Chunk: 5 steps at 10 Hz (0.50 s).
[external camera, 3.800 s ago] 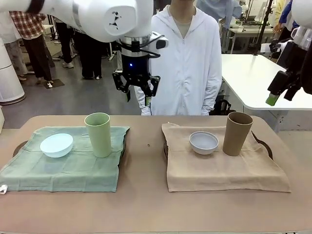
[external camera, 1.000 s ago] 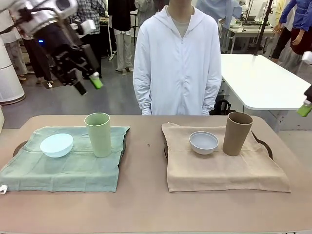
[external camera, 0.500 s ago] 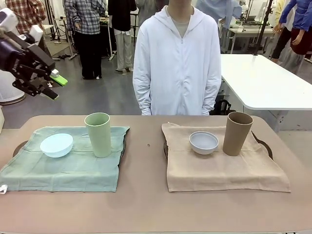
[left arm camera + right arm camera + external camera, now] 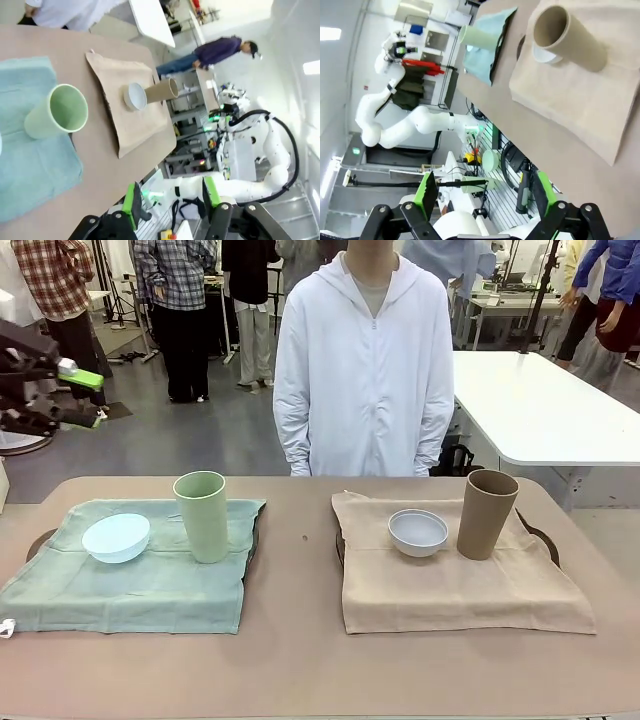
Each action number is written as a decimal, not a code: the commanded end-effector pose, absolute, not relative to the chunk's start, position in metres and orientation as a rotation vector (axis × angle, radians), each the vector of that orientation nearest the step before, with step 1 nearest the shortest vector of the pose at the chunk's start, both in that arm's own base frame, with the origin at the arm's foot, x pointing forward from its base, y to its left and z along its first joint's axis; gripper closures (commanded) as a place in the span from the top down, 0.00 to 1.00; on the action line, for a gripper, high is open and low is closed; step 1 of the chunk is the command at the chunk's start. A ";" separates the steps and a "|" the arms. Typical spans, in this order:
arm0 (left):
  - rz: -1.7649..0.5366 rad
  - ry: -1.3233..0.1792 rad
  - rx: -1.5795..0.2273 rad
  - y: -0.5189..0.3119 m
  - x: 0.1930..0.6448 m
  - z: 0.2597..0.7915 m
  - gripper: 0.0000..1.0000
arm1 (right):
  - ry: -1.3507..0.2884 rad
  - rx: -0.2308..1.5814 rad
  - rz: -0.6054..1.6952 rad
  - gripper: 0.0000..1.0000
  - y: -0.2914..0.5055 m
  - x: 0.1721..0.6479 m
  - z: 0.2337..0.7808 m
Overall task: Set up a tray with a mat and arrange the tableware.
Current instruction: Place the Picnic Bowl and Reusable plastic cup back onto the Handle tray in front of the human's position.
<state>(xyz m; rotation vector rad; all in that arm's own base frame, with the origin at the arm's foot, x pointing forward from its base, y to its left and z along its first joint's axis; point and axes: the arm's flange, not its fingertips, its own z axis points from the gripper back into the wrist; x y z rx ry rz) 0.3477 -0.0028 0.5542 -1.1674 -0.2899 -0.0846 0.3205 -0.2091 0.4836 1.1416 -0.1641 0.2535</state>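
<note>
While both end effectors – left end effector (image 4: 60,390) and right end effector (image 4: 482,192) – stand apart and empty, a low sweep could topple the green cup (image 4: 201,515) at 9 o'clock.

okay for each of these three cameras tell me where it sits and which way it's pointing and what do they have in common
Front: fixed on the robot's side, facing across the table at the person; the left gripper shows at the left edge.
Left wrist: high off the table's left end, tilted, looking down over the green cup; its fingers stand apart, empty.
Right wrist: high off the right end, over the brown cup; right gripper open.
Shared: both cups and both mats appear in all three.
</note>
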 end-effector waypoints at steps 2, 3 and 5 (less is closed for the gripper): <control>0.054 -0.288 -1.191 0.017 0.325 0.550 0.66 | -0.166 1.161 0.224 1.00 -0.227 0.314 0.479; 0.096 -0.259 -1.188 0.019 0.328 0.552 0.66 | -0.163 1.167 0.214 1.00 -0.229 0.312 0.476; 0.046 -0.295 -1.180 0.027 0.330 0.548 0.66 | -0.137 0.997 0.158 1.00 -0.223 0.309 0.478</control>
